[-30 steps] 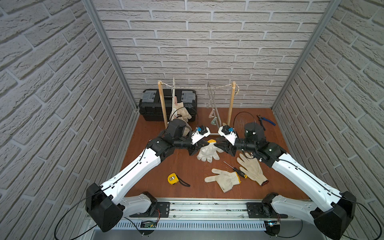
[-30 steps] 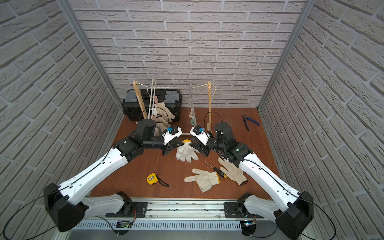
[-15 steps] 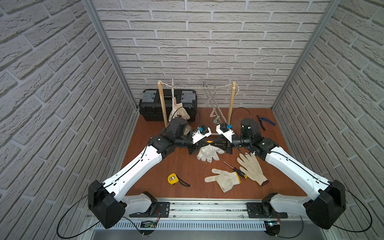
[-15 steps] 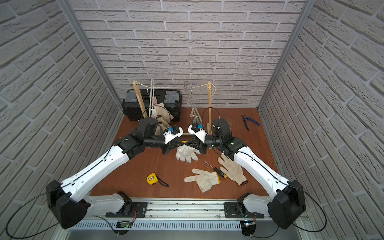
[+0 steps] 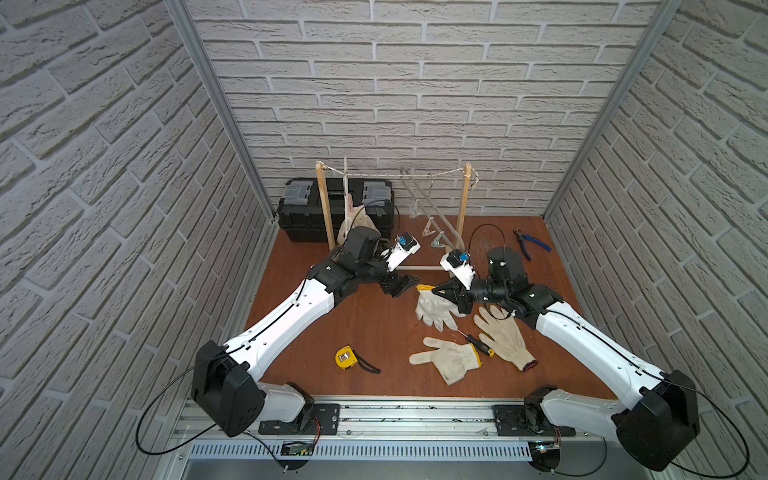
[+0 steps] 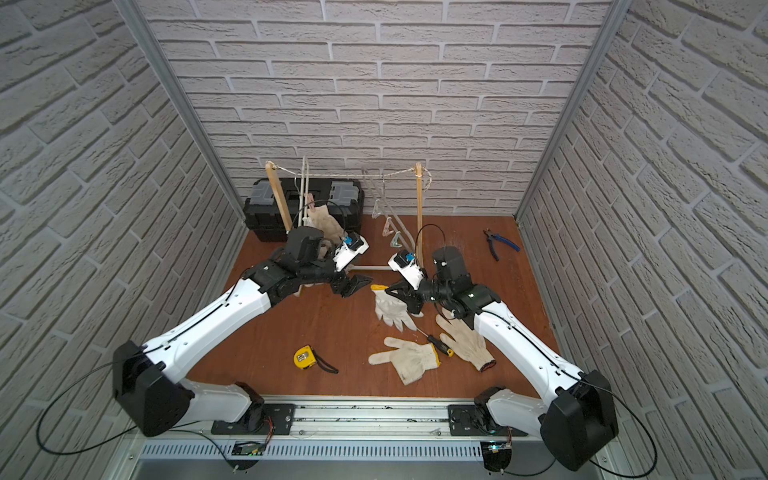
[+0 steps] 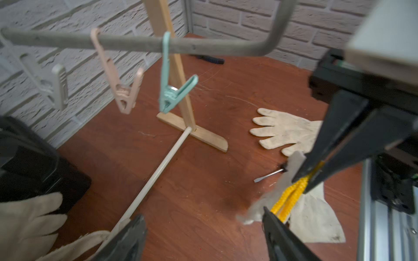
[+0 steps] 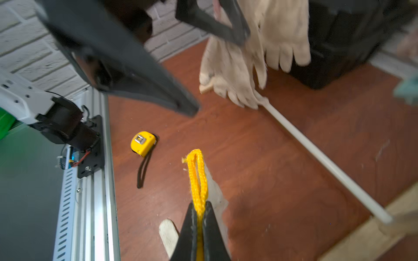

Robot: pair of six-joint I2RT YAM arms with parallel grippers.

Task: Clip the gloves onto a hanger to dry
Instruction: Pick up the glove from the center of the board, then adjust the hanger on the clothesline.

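An off-white glove [image 5: 436, 309] hangs with its fingers above the wood floor, and my right gripper [image 5: 435, 291] is shut on its yellow cuff [image 8: 197, 171]. In the right wrist view that gripper [image 8: 199, 205] pinches the cuff loop flat. My left gripper [image 5: 405, 284] stands open just left of the cuff, holding nothing; the left wrist view shows the gap [image 7: 203, 213] empty. Behind hangs a grey hanger [image 7: 135, 44] with a pink clip [image 7: 117, 90] and a teal clip [image 7: 172, 95]. Two more gloves [image 5: 451, 359] [image 5: 503, 338] lie flat in front. Other gloves [image 6: 326, 222] hang at the back left.
A wooden rack [image 5: 463, 203] with a string line and a white floor bar [image 7: 158, 171] stands at the back. A black toolbox [image 5: 307, 212] sits behind it on the left. A yellow tape measure [image 5: 346, 357], a screwdriver [image 5: 476, 344] and blue pliers [image 5: 530, 243] lie on the floor.
The right gripper closed on the glove's yellow cuff while the left gripper opened and let it go. The two grippers have drawn slightly apart.
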